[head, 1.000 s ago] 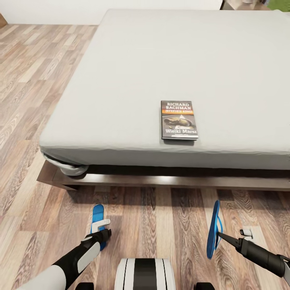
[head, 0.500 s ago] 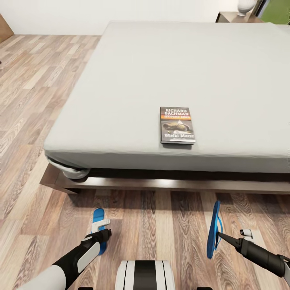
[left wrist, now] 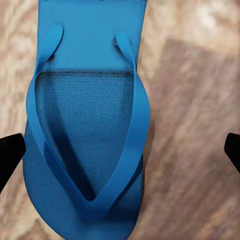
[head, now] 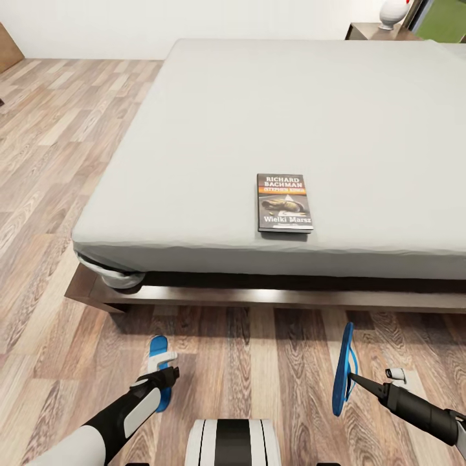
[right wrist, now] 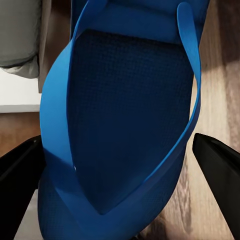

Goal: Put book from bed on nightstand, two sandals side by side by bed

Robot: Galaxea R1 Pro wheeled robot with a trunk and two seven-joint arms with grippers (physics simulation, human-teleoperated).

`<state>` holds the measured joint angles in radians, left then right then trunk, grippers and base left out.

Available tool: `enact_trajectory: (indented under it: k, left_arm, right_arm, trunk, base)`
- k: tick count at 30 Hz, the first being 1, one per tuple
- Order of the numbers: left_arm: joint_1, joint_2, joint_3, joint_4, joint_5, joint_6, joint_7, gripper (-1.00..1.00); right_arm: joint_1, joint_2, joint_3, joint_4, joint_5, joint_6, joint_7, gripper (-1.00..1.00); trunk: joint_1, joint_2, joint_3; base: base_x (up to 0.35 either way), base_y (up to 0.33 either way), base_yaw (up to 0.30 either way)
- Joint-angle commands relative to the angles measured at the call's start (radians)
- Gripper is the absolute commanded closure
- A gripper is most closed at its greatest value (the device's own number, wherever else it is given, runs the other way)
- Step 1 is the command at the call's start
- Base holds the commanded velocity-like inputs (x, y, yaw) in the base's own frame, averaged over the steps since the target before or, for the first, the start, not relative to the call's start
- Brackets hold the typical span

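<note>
- My head view is tilting up: the bed [head: 259,116] is sitting lower in frame and a nightstand [head: 369,29] is showing at its far right corner. That's the book's target.
- Book [head: 285,202] is lying flat near the bed's front edge, well apart from both jaws.
- Left jaws are hanging released over the left sandal [head: 157,353], which lies flat on the floor [head: 259,349].
- Right jaws are seemingly clamping the right sandal [head: 343,369], which stands on edge.

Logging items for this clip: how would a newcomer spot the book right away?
Find the large pale grey bed. Near its front edge lies the book, flat on the mattress. It is the one dark thing on the bed, with white "RICHARD BACHMAN" lettering.
</note>
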<state>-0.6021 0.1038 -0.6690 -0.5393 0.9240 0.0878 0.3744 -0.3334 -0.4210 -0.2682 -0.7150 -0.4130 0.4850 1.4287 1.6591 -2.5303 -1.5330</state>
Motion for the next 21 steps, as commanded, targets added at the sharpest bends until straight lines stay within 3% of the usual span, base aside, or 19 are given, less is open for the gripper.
enact_trajectory:
  k: [1,4,8,9,12,13,14,15,16,17,18,21]
  left_arm:
    - [-0.001,0.002,-0.008,-0.007,0.005,0.004,0.009,-1.0]
    - [-0.001,0.004,-0.01,-0.042,0.006,0.006,0.009,-1.0]
    - [0.003,0.05,-0.013,-0.161,0.009,0.024,0.009,-1.0]
    - [0.007,0.079,-0.012,-0.215,0.014,0.074,0.008,-1.0]
    - [0.01,0.129,-0.013,-0.305,0.058,0.134,-0.007,-1.0]
    - [0.011,0.162,-0.014,-0.342,0.101,0.149,-0.031,-1.0]
    - [0.012,0.209,-0.016,-0.376,0.169,0.162,-0.086,-1.0]
    - [0.013,0.234,-0.017,-0.389,0.205,0.167,-0.133,-1.0]
    - [0.013,0.264,-0.017,-0.396,0.237,0.171,-0.221,-1.0]
    - [0.013,0.283,-0.018,-0.392,0.249,0.173,-0.287,-1.0]
    - [0.014,0.317,-0.019,-0.33,0.264,0.173,-0.481,-1.0]
    - [0.014,0.33,-0.018,-0.173,0.265,0.171,-0.769,-1.0]
  right_arm:
    - [0.0,0.0,0.0,0.0,-0.003,0.011,0.003,1.0]
    - [0.0,0.0,0.0,0.0,-0.003,0.011,0.003,1.0]
    - [-0.001,0.0,0.0,0.0,-0.003,0.011,0.003,1.0]
    - [0.0,0.0,0.0,0.0,-0.003,0.011,0.003,1.0]
    - [-0.001,-0.001,0.0,0.0,-0.003,0.011,0.003,1.0]
    - [0.0,0.0,0.0,0.0,-0.003,0.011,0.003,1.0]
    - [-0.001,-0.001,0.0,0.0,-0.003,0.011,0.003,1.0]
    - [-0.001,-0.001,0.0,0.0,-0.003,0.011,0.003,1.0]
    - [-0.001,-0.001,0.0,0.0,-0.003,0.011,0.003,1.0]
    - [-0.001,-0.001,0.0,0.0,-0.003,0.011,0.003,1.0]
    - [0.0,-0.001,0.0,0.0,-0.003,0.011,0.003,1.0]
    - [0.0,0.0,0.0,0.0,-0.003,0.011,0.003,1.0]
  trunk:
    - [0.0,0.0,-0.001]
    - [0.0,0.0,-0.001]
    - [0.0,0.0,-0.001]
    - [0.0,0.0,-0.001]
    - [0.0,0.0,-0.001]
    - [0.0,0.0,-0.001]
    - [0.0,0.0,-0.001]
    - [0.0,0.0,-0.001]
    - [0.0,0.0,-0.001]
    - [0.0,0.0,-0.001]
    - [0.0,0.0,-0.001]
    - [0.0,0.0,-0.001]
  base:
    - [0.0,0.0,0.0]
    - [0.0,0.0,0.0]
    - [0.0,0.0,0.0]
    - [0.0,0.0,0.0]
    - [0.0,0.0,0.0]
    - [0.0,0.0,0.0]
    - [0.0,0.0,0.0]
    - [0.0,0.0,0.0]
    - [0.0,0.0,0.0]
    - [0.0,0.0,0.0]
    - [0.0,0.0,0.0]
    - [0.0,0.0,0.0]
